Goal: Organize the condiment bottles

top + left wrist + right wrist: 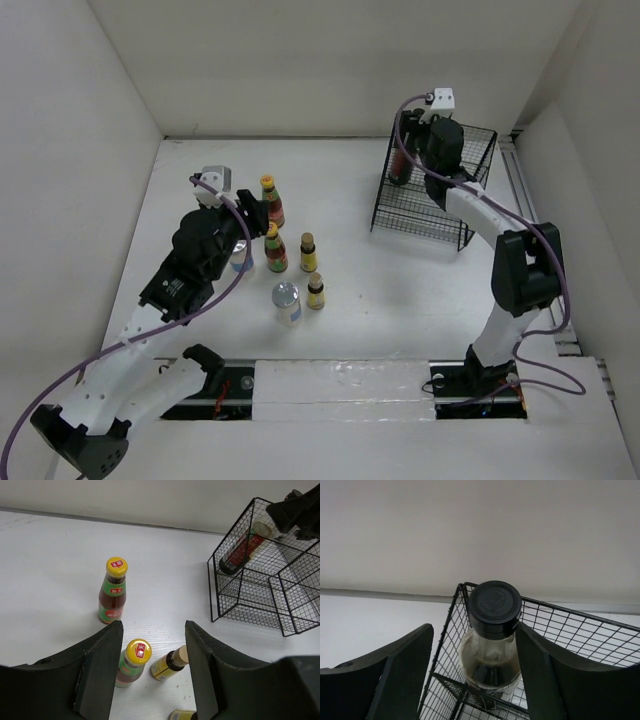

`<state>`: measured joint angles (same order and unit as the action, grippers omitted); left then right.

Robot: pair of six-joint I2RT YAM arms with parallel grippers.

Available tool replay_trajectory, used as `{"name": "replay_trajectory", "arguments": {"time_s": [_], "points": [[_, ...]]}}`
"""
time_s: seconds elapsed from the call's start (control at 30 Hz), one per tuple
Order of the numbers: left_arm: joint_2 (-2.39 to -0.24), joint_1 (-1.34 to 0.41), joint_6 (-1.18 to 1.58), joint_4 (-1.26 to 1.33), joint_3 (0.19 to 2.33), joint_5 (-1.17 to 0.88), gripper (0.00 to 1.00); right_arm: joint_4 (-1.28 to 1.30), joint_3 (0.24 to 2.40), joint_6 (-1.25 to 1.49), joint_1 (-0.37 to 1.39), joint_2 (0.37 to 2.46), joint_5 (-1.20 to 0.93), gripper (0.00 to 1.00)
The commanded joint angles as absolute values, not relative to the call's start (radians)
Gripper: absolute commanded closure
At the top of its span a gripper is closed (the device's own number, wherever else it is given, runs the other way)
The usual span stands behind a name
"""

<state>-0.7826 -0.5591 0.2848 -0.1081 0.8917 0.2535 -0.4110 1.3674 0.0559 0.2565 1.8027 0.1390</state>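
The tall dark black-capped bottle stands in a corner of the black wire basket. My right gripper is open around its neck; the right finger touches the cap and the left finger is apart. My left gripper is open above a red-sauce yellow-capped bottle and a small yellow tan-capped bottle. The second red-sauce bottle stands farther back. In the top view a second small yellow bottle and a silver-lidded jar stand nearer. Another jar is partly hidden under the left arm.
The basket stands at the back right, near the right wall, with inner wire dividers. White walls close the table on three sides. The loose bottles cluster left of centre, just ahead of the left gripper.
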Motion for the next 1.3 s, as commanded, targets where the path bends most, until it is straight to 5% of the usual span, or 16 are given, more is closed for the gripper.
{"name": "replay_trajectory", "arguments": {"time_s": [0.0,0.17,0.3,0.4,0.47,0.53,0.67,0.8,0.9,1.27], "points": [[-0.782,-0.554,0.272,-0.066,0.885,0.244,0.52,-0.469,1.374,0.064,0.270,1.668,0.153,0.27],[-0.773,-0.554,0.293,-0.066,0.885,0.322,0.52,-0.373,1.388,0.046,0.282,1.603,0.108,0.21],[-0.753,-0.554,0.371,-0.091,0.885,0.466,0.42,-0.290,1.355,0.034,0.354,1.505,0.021,0.18],[-0.712,-0.554,0.396,-0.100,0.885,0.552,0.28,-0.276,1.244,0.025,0.428,1.431,-0.223,0.38],[-0.697,-0.554,0.405,-0.100,0.885,0.581,0.21,-0.246,1.209,-0.004,0.521,1.431,-0.355,0.77],[-0.684,-0.554,0.416,-0.109,0.885,0.616,0.17,-0.113,1.232,-0.079,0.628,1.442,-0.444,0.79],[-0.675,-0.554,0.425,-0.120,0.885,0.617,0.13,0.122,1.299,-0.202,0.776,1.453,-0.468,0.29],[-0.675,-0.554,0.425,-0.129,0.885,0.592,0.13,0.264,1.324,-0.262,0.919,1.453,-0.376,0.08],[-0.686,-0.554,0.416,-0.138,0.897,0.568,0.13,0.374,1.377,-0.302,0.989,1.515,-0.333,0.01],[-0.638,-0.554,0.416,-0.138,0.897,0.558,0.12,0.477,1.483,-0.322,1.072,1.703,-0.342,0.01]]}}
